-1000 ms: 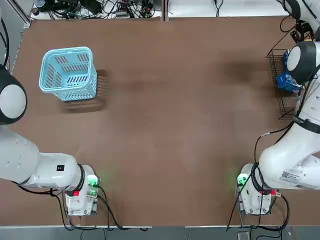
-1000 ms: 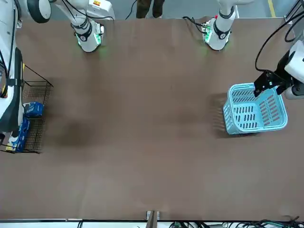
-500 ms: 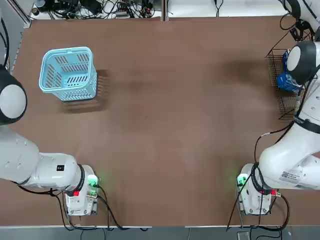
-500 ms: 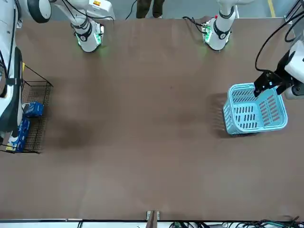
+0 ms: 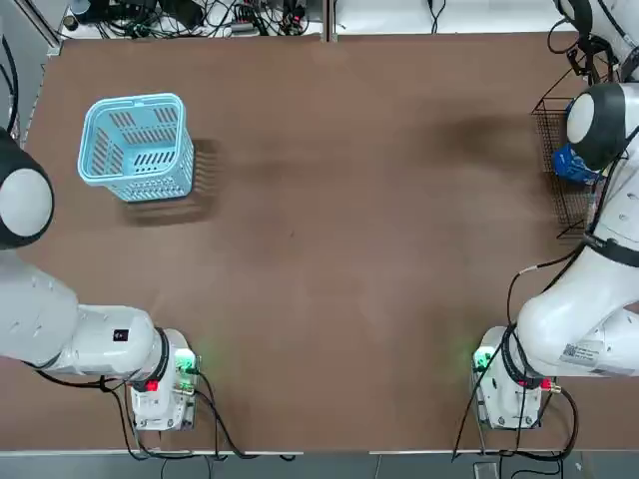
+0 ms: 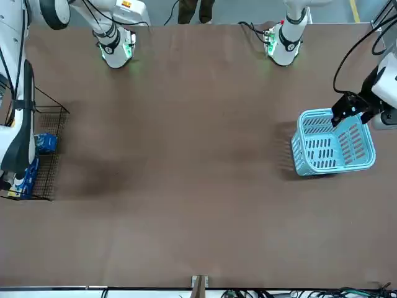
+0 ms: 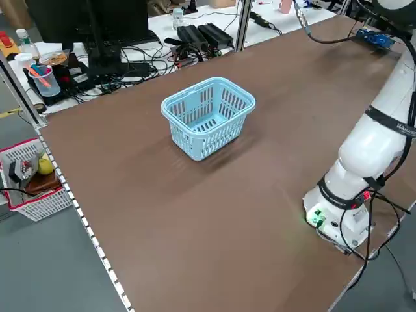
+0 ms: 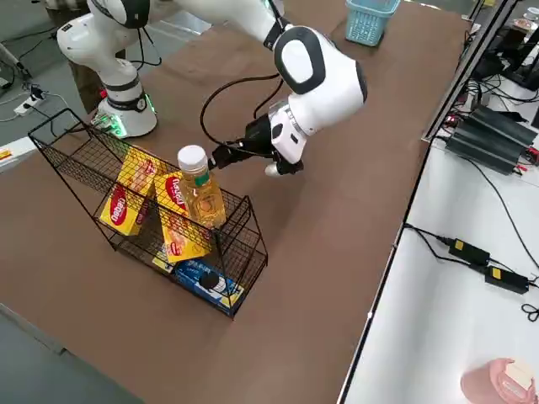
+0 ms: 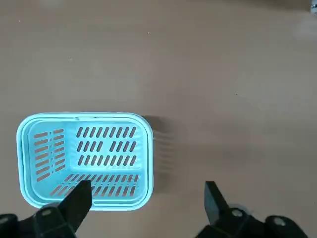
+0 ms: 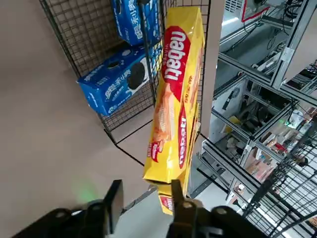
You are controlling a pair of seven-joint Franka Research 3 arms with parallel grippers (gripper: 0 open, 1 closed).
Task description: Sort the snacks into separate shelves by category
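1. Wire rack at lower left of the right side view, standing on the brown surface. Upper tier: yellow packets with red oval logo, leaning upright, plus a capped bottle of amber liquid among them. Lower tier: blue packets lying flat.
2. Same split in the right wrist view: blue packets behind the mesh on one level, a long yellow packet on another. Categories judged separated by tier already.
3. Right claw close to the yellow packet's lower end. Fingers part-open with a gap between them; packet end looks just beyond the fingertips, and contact cannot be told. Judged as letting go after placing, not gripping.
4. Top view: rack at the right edge, largely hidden by the right arm.
5. Light-blue basket in the upper left of the top view, well apart from the rack. Empty inside, as the left wrist view confirms.
6. Left claw above the surface beside the basket, fingers spread wide, nothing held. Arm idle.
7. No loose packets visible anywhere on the surface in top or front views.
8. Judgement: sorting essentially complete. Remaining: clear the right claw from the rack; bottle on the yellow tier possibly out of place, cannot say.
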